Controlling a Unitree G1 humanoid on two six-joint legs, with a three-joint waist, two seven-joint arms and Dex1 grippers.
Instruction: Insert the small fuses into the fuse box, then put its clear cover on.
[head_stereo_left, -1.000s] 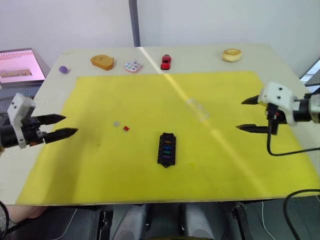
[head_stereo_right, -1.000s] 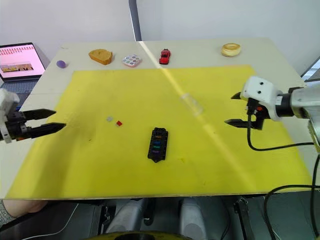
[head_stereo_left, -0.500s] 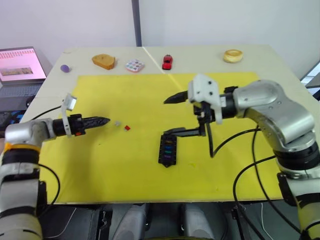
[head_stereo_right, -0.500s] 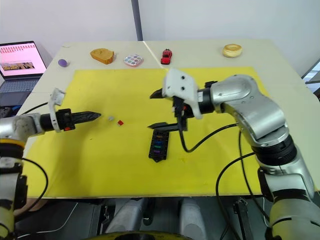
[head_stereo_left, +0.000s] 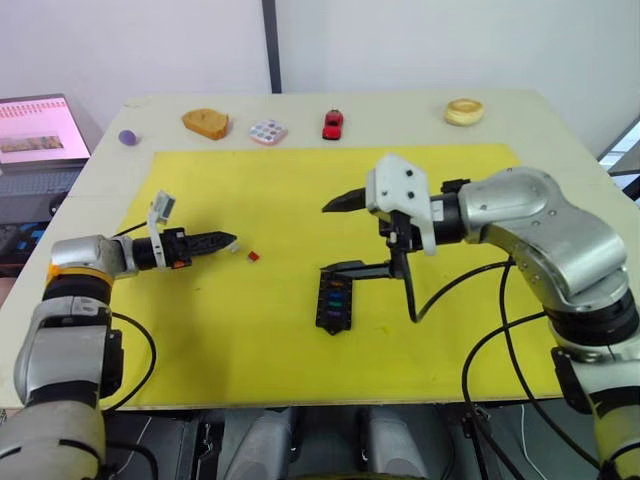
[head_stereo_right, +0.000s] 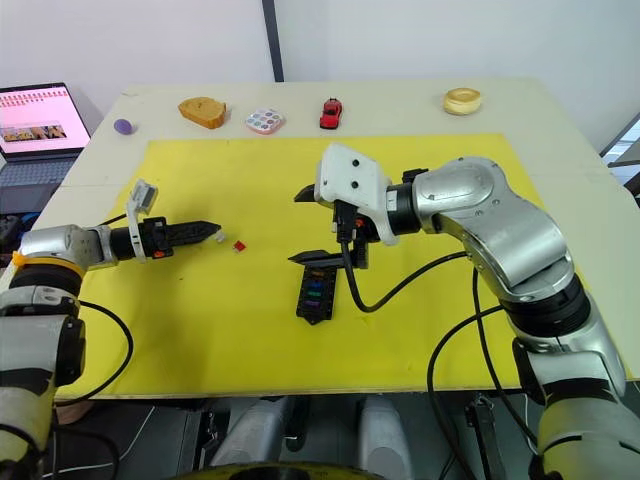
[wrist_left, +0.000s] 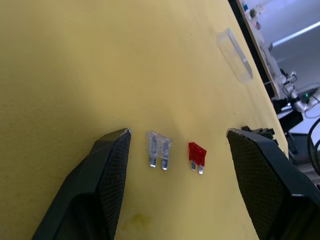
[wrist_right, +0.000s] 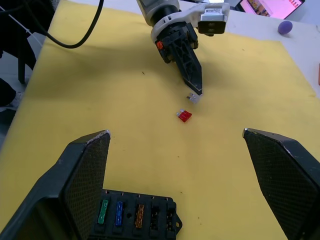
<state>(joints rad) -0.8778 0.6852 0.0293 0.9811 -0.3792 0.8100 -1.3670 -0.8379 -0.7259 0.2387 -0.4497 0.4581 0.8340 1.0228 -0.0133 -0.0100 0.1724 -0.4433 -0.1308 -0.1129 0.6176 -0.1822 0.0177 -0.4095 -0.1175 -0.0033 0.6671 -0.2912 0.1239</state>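
Yellow mat (head_stereo_left: 250, 330) over beige table, no legible writing I see. Small black fuse box (head_stereo_left: 332, 298) mid-mat beneath my spread right gripper (head_stereo_left: 342, 234); left gripper (wrist_left: 177, 145) spread around clear-grey fuse (wrist_left: 158, 149), red fuse (wrist_left: 197, 154).

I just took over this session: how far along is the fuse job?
Some coloured fuses already sit in the fuse box. The open left gripper brackets the loose clear fuse and red fuse; nothing is gripped. Both, plus the clear cover lying on the mat, remain.

Robot lab test bench
Yellow mat (head_stereo_left: 300, 320) on a pale worktop (head_stereo_left: 400, 105), open laptop (head_stereo_left: 40, 135) beside its left edge, bare white walls.
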